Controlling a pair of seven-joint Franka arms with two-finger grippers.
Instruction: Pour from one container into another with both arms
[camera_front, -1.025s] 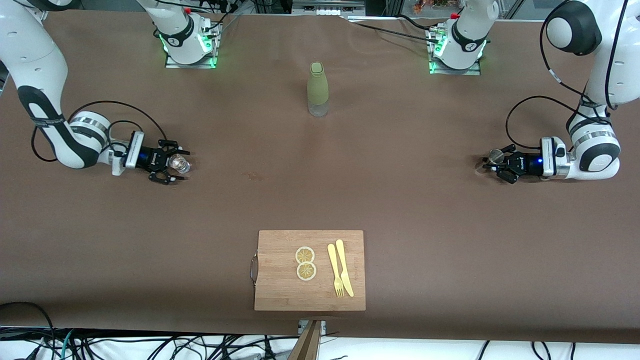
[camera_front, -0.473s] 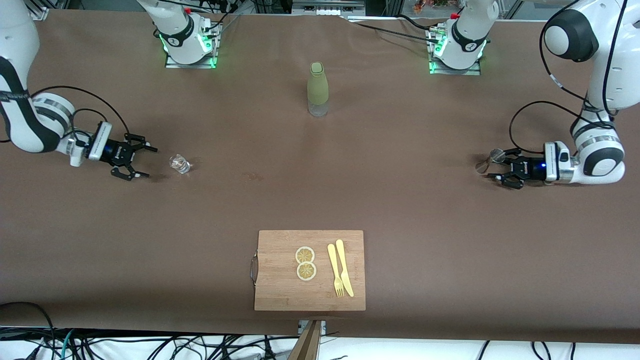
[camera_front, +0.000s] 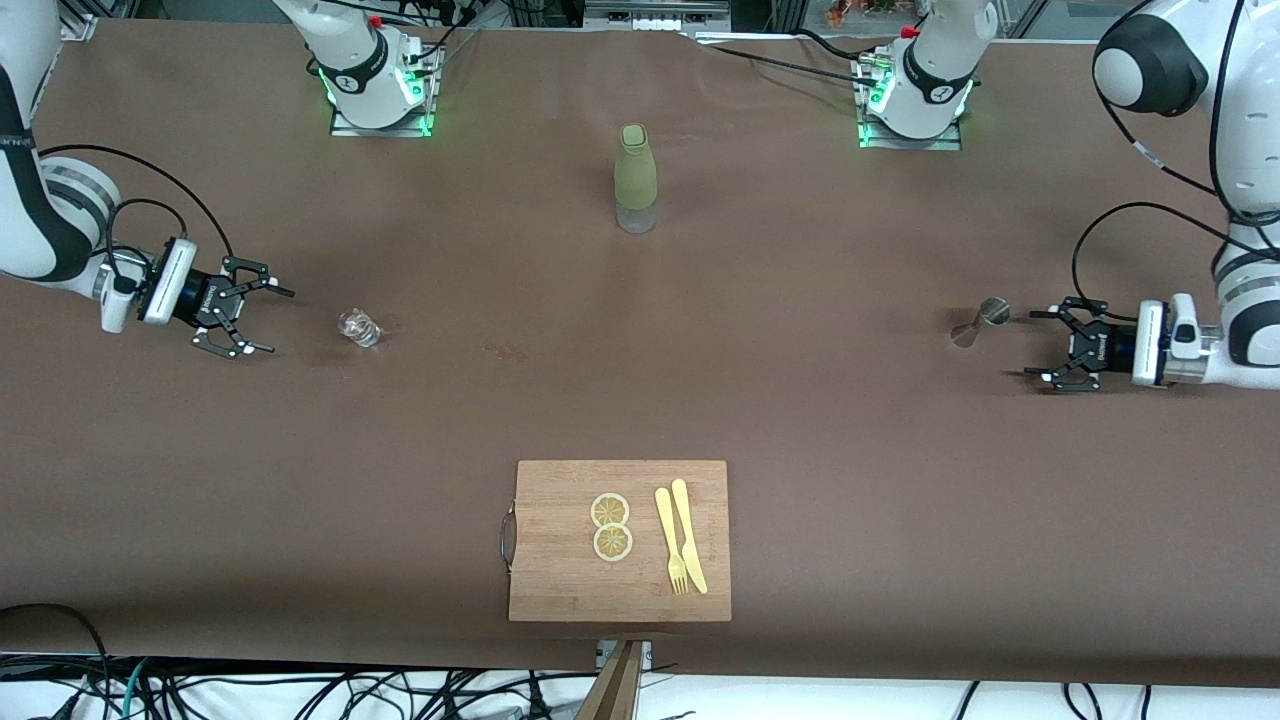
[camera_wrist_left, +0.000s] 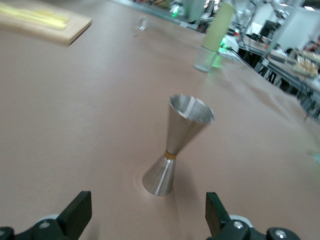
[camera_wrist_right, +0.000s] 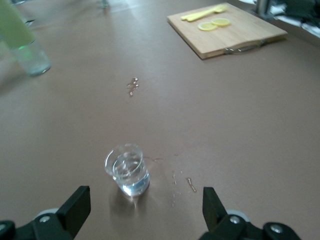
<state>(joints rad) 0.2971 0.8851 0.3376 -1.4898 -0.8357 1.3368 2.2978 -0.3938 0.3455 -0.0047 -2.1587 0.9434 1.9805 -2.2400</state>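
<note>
Your left end effector: released, fingers spread, low over the desk, just apart from the upright metal measuring cup standing before it. Your right end effector: released, near the small glass holding clear liquid, not touching it.

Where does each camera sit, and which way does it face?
Front view: high across the table, facing both arms; left hand and right hand open.
Left wrist view: faces the jigger; open fingers show.
Right wrist view: faces the glass; fingers show.
Both wrist views share the bottle.
</note>
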